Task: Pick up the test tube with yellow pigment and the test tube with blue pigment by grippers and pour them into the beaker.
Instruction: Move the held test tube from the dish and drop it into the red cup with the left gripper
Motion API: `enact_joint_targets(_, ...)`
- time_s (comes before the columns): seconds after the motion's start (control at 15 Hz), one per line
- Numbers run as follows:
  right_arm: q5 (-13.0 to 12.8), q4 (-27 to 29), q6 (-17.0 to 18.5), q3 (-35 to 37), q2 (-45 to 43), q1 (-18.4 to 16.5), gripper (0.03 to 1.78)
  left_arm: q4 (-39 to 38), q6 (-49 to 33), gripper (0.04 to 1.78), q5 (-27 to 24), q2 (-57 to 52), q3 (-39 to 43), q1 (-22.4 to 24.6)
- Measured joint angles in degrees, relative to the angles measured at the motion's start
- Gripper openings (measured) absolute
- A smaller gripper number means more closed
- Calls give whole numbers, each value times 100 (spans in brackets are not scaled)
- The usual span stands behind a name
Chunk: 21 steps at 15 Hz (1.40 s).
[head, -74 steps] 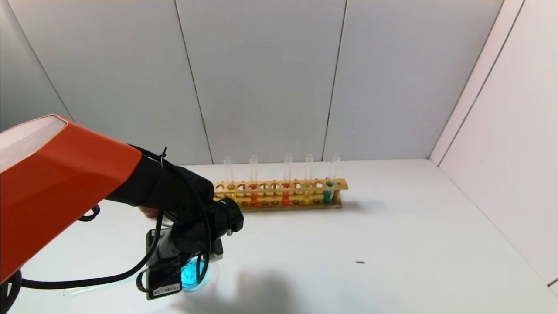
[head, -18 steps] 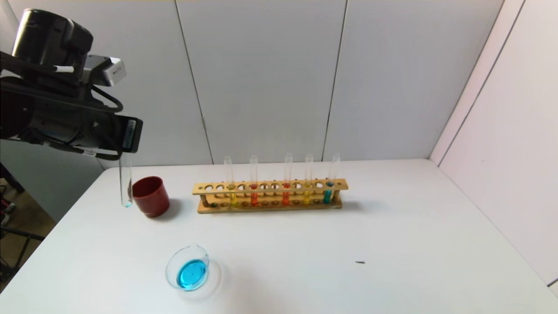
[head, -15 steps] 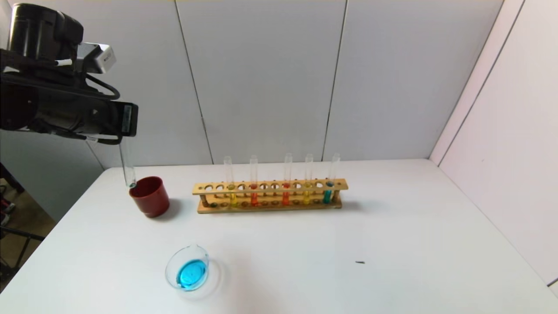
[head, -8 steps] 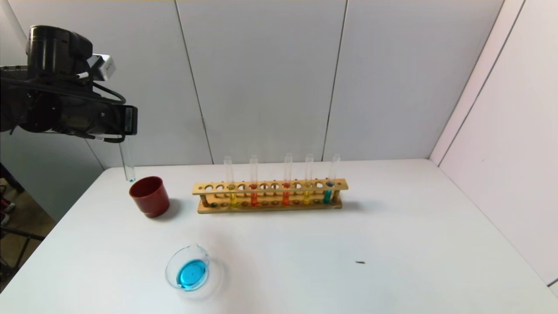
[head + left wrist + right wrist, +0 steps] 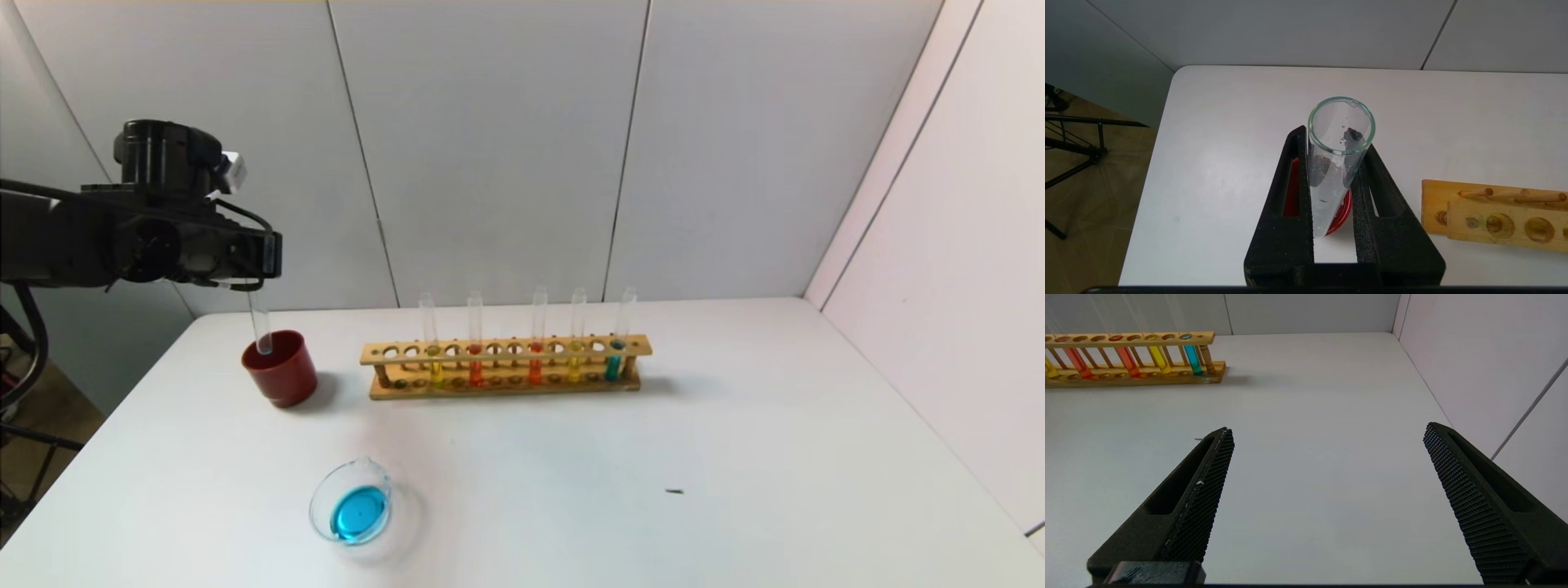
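**Now: emptied tube held over the red cup**

Up at the table's far-left corner, the left gripper [image 5: 260,273] is clamped on an emptied test tube [image 5: 261,325], its 2 black fingers [image 5: 1290,212] pressed against the glass on either side. The tube hangs upright, with its rounded bottom at the mouth of the dark red cup [image 5: 280,369]; whether glass touches the cup's wall I cannot tell.

The beaker [image 5: 353,510] sits near the table's front edge, well apart from the cup, with bright blue liquid pooled in its bottom.

The wooden rack [image 5: 506,366] stands just beside the cup, on its right, and carries 5 tubes. A test tube with yellow pigment [image 5: 575,336] stands second from the right end, another yellow one [image 5: 430,341] at the left end, and a teal-blue tube [image 5: 618,343] at the far right.

The right gripper [image 5: 1327,490] hovers over bare table [image 5: 735,457] with its jaws spread wide, holding nothing.
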Motion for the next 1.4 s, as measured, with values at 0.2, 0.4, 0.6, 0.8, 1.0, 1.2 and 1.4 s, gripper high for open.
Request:
enact_joint_targets(0.2,0,0,-2,0,0,0,170,-394,-13,32,11,206,157,6)
enact_joint_targets(0.4,0,0,-2,0,0,0,170,-429,-33,32,16,350,215,33)
enact_joint_targets(0.6,0,0,-2,0,0,0,170,-702,-22,32,-6,473,256,56)
enact_joint_targets(0.8,0,0,0,0,0,0,170,-1157,-9,32,-24,633,449,117)
enact_joint_targets(1.0,0,0,-2,0,0,0,170,-1543,-4,32,-30,735,791,135)
enact_joint_targets(1.2,0,1,-2,0,0,0,170,-1983,7,32,-37,813,1154,144)
enact_joint_targets(1.4,0,0,0,0,0,0,170,-2069,-11,32,-39,816,1367,150)
